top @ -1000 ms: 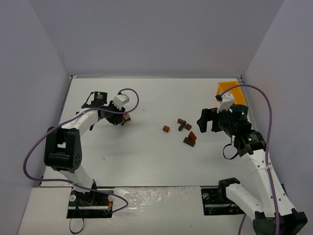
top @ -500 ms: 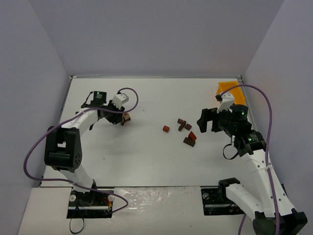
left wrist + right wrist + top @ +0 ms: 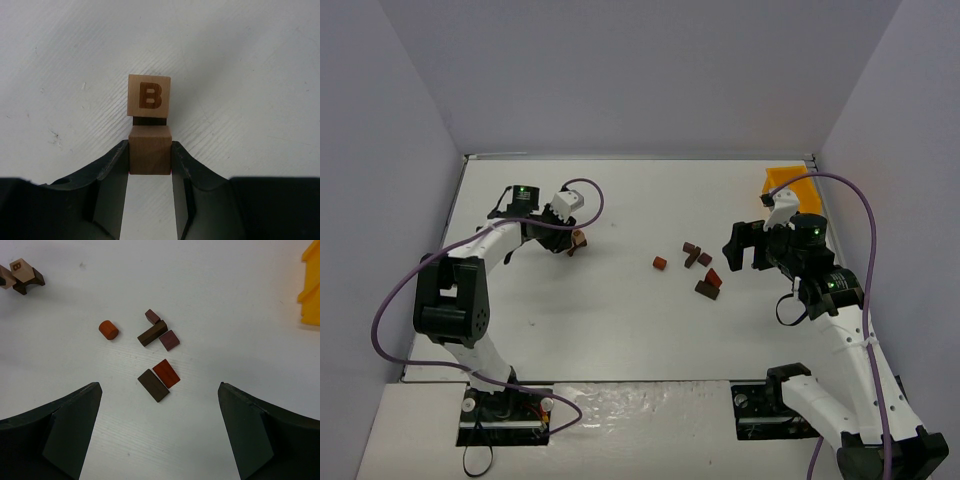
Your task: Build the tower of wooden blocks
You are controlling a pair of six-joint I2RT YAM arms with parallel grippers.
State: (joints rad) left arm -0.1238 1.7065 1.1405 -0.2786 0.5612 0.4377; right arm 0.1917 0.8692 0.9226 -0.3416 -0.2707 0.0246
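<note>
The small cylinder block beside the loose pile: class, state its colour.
The cylinder is orange-red, clearest in the right wrist view.

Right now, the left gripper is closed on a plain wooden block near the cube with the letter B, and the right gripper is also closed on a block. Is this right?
No. The right gripper is open and empty: the right wrist view shows its fingers wide apart above the loose blocks. The left gripper is closed on a plain wooden block near the B cube.

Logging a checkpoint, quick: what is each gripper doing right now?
Left gripper: closed on a brown wood block.
Right gripper: open, holding nothing.
</note>
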